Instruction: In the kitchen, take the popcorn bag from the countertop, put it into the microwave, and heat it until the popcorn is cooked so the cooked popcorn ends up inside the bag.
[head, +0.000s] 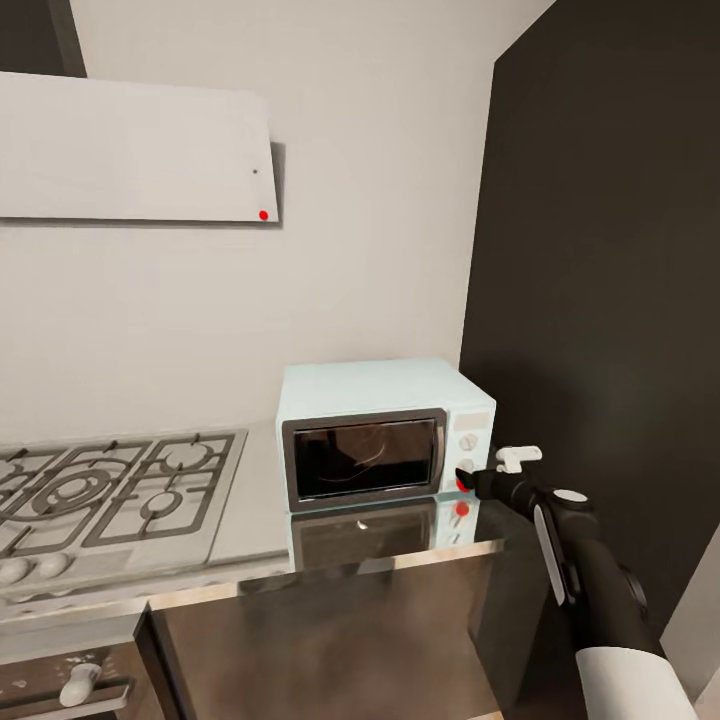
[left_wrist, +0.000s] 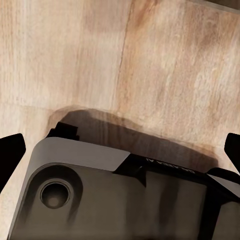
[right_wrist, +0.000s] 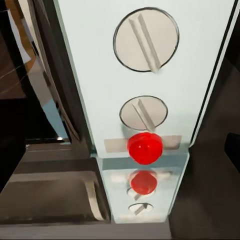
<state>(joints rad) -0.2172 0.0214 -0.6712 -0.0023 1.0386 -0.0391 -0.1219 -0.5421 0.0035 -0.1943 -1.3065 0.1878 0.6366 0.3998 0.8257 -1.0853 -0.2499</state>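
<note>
The right arm (head: 600, 590) reaches forward and up from the lower right of the head view, black forearm over a white sleeve, wrist level. The right gripper (head: 467, 478) points straight ahead; whether its jaws are parted cannot be told. In the left wrist view, the left gripper's dark fingertips (left_wrist: 10, 150) stand wide apart.

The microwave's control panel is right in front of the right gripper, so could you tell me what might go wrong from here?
The right gripper could miss the red button and turn the lower knob just above it. Pushing hard might slide the microwave on the glossy countertop. Its door looks shut, but whether the bag is inside cannot be told.
</note>
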